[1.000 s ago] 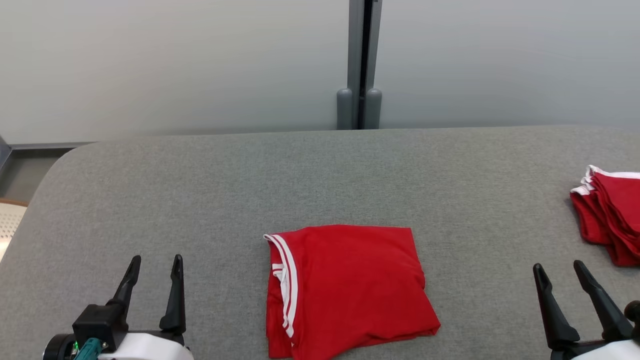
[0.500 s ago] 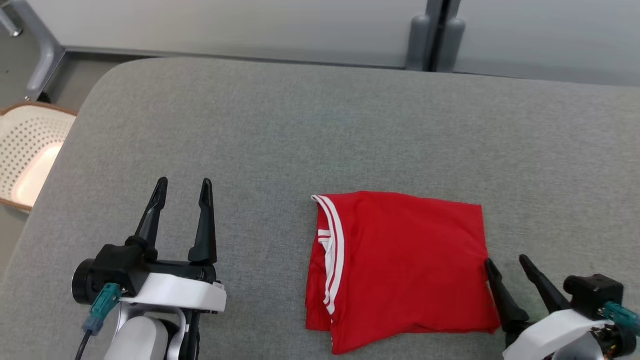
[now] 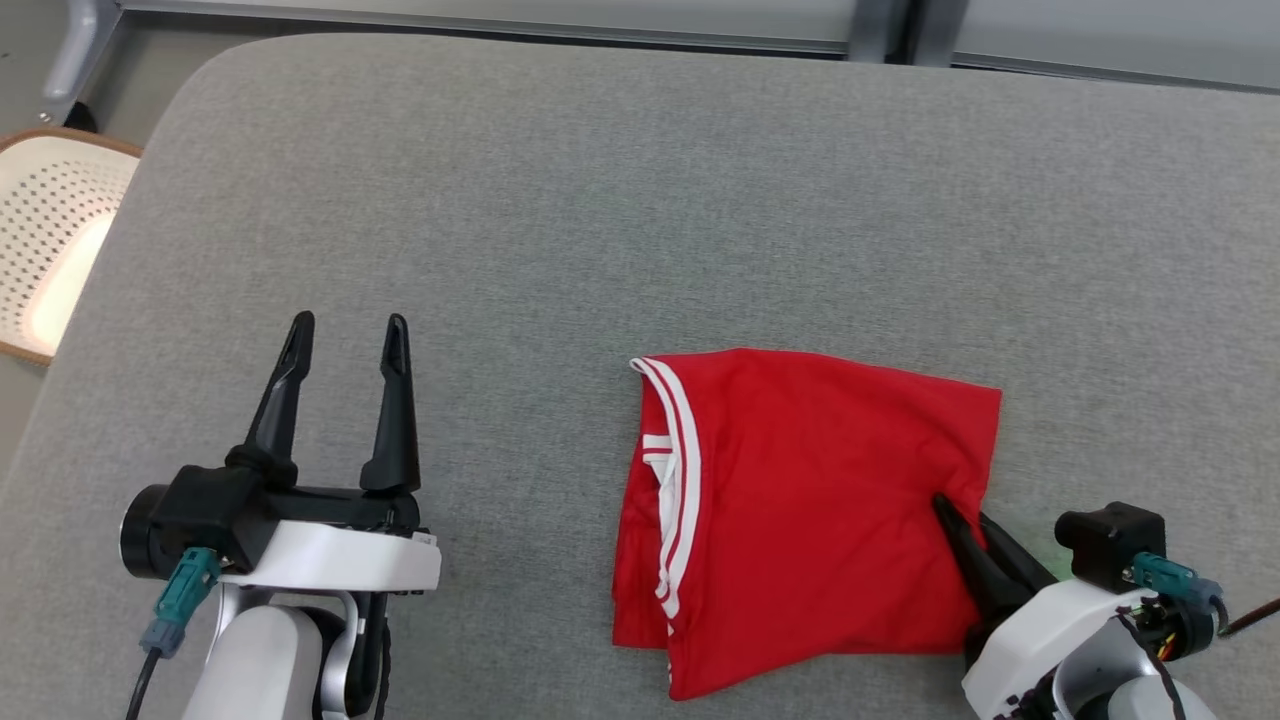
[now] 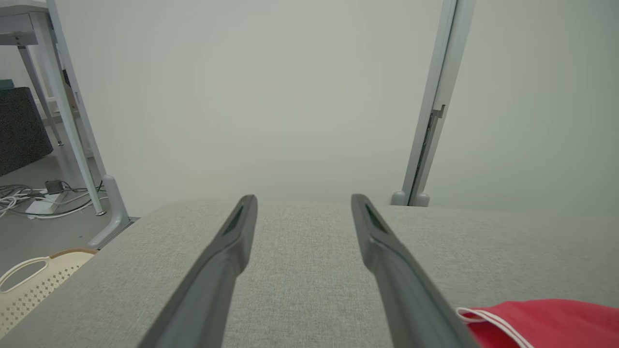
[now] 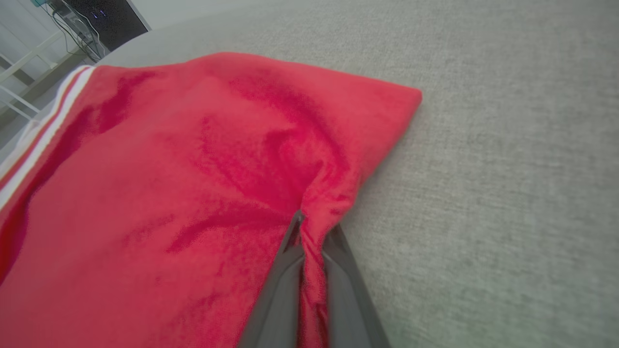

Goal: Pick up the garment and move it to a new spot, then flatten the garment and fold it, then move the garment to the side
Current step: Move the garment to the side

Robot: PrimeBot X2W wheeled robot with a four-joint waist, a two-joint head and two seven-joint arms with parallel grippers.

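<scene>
Toward the lower right of the head view, the right end effector (image 3: 958, 515) is pressed together on the right-hand edge of the red garment (image 3: 800, 500), with cloth bunched between its fingers. The left end effector (image 3: 348, 322) hovers spread and empty at lower left, well apart from the cloth. The garment lies right of centre as a compact, layered rectangle, its white-striped trim on the left side. Flattening and folding therefore look done, and this pinch is probably the start of the last step, moving it aside. The bench (image 3: 600, 200) is grey, fabric-covered and round-cornered. A pale perforated basket (image 3: 50, 230) sits beyond its left edge, and pale wall panels with a grey post (image 4: 430, 121) stand behind.
</scene>
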